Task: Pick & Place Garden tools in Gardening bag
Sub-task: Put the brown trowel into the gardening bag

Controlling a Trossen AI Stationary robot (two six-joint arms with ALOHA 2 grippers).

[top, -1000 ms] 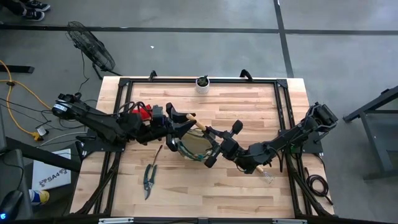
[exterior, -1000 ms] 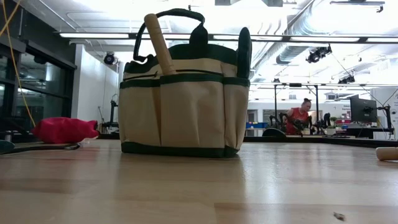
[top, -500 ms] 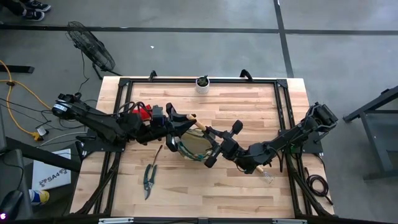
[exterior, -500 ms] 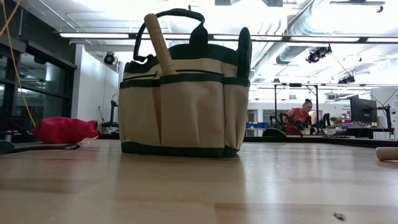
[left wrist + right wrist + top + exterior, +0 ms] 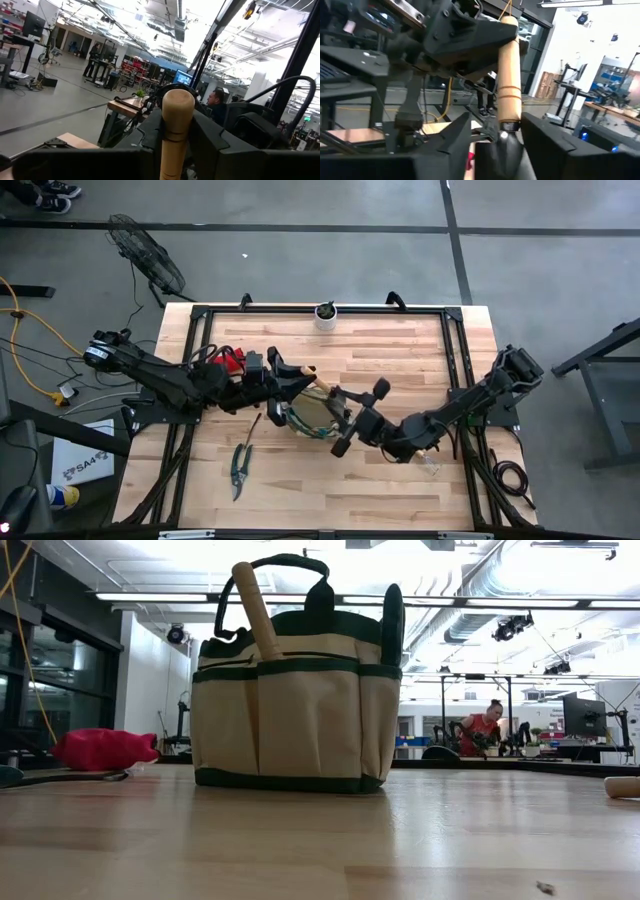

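Between the left claw's [image 5: 292, 372] jaws stands a wooden-handled tool [image 5: 176, 131].

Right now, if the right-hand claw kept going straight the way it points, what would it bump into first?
Probably the wooden tool handle standing directly ahead of the right gripper, over the round tan fabric bag. Just past it sits the left gripper. Depth is uncertain.

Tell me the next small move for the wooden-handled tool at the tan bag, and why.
Probably move the right gripper clear. It is shut on the wooden-handled metal tool, which is still up in the air above the round tan fabric bag with dark green trim. The right gripper stands open around its neck.
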